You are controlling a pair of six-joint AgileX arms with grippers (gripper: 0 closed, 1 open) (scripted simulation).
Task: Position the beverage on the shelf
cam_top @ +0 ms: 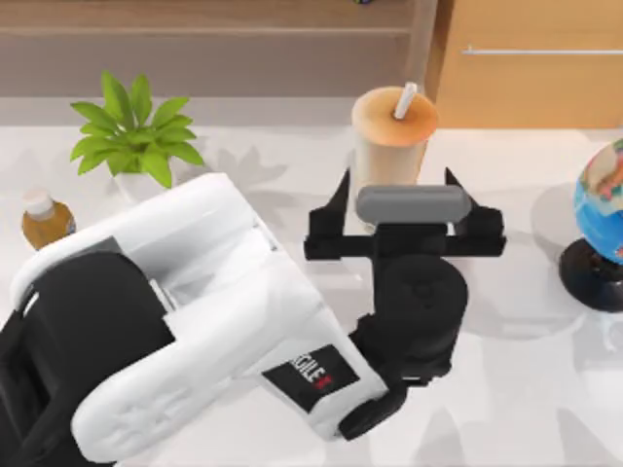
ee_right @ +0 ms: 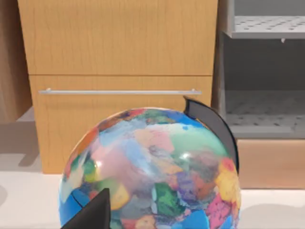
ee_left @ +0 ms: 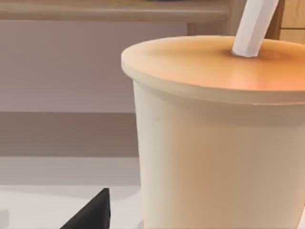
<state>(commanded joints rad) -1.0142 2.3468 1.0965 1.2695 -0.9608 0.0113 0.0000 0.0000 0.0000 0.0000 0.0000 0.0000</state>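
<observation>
Left pincer (cam_top: 397,209) sits at the beverage (cam_top: 391,131), fingers spread wide, one black fingertip (cam_top: 341,190) on each side of the cup, a gap visible between tips and cup wall, so nothing gripped. Grey crossbar of the pincer is just on the near side of the cup, arm body running back from it toward the top view's lower left. Beverage stands upright on the white worktop (cam_top: 506,389), white straw (cam_top: 405,100) sticking up through the lid, directly in front of the shelf (cam_top: 195,29) and its side post (cam_top: 421,44); it is on the worktop, not on the shelf board. Left wrist view: cup wall (ee_left: 214,167) very close, orange lid on top, one dark fingertip (ee_left: 93,212) beside it, apart from the cup. Cabinet (cam_top: 531,68) with bar handle is just right of the post. Globe (cam_top: 604,209) right of the beverage, well apart; plant (cam_top: 136,131) left of it; amber bottle (cam_top: 44,219) left of the plant. Right wrist view faces the globe (ee_right: 152,171) and cabinet (ee_right: 119,38); can't tell the right pincer's opening.
</observation>
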